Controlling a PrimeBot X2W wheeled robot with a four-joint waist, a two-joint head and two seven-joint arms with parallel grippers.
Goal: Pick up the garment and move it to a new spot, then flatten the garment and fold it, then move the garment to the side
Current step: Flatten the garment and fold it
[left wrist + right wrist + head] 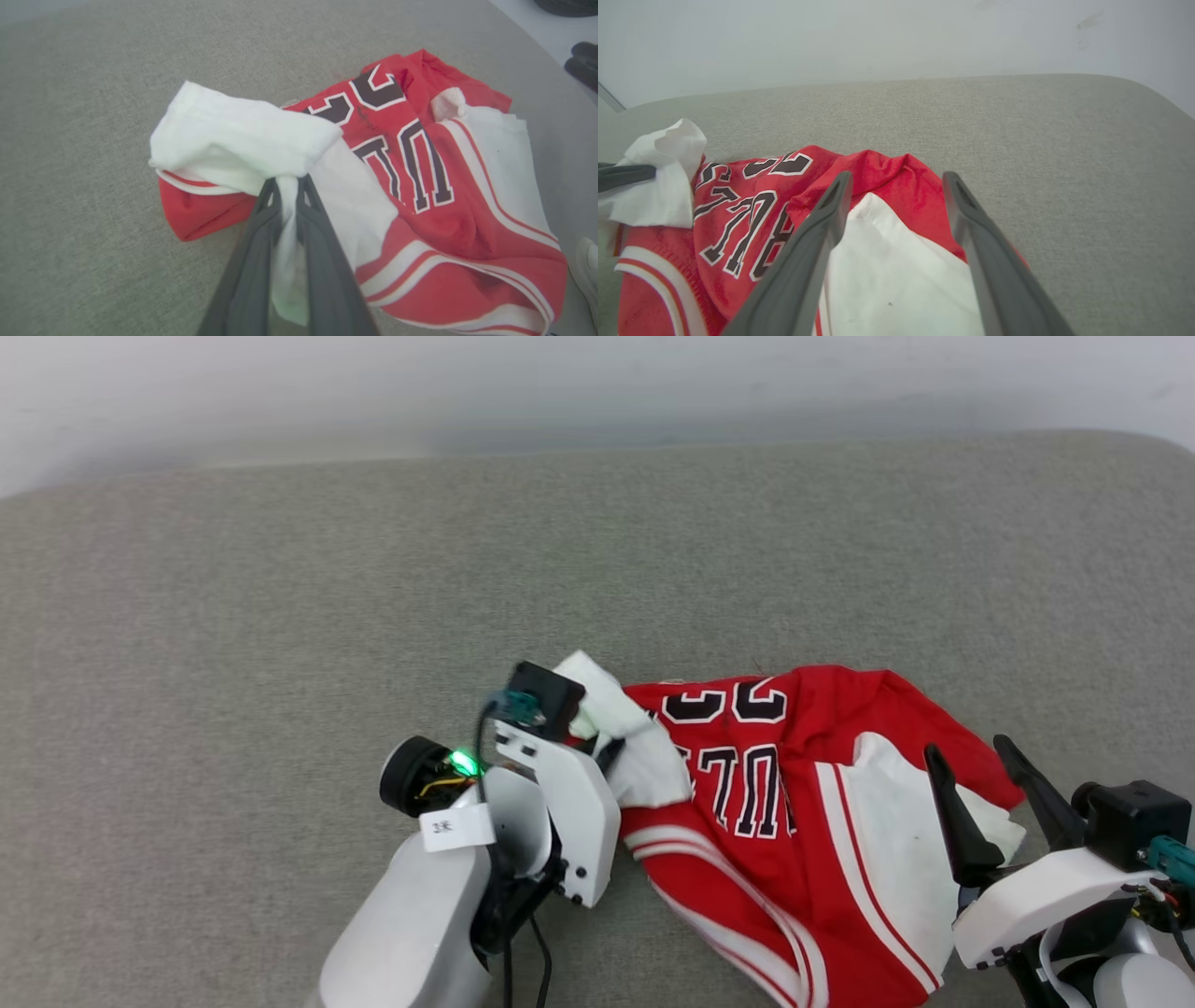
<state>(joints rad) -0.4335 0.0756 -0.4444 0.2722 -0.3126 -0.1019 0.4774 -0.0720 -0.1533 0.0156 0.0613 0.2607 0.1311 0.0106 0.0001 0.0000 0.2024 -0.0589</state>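
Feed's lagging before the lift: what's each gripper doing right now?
Left gripper: closed on a white sleeve of the red jersey shirt.
Right gripper: open, holding nothing.

The counter [280, 616] is covered in grey woven cloth and is rounded at its far right corner. A red shirt [747, 803] with white sleeves lies crumpled on the near right part. Its black, white-edged letters and numbers face up, and red-and-white striped trim runs along its near edge.
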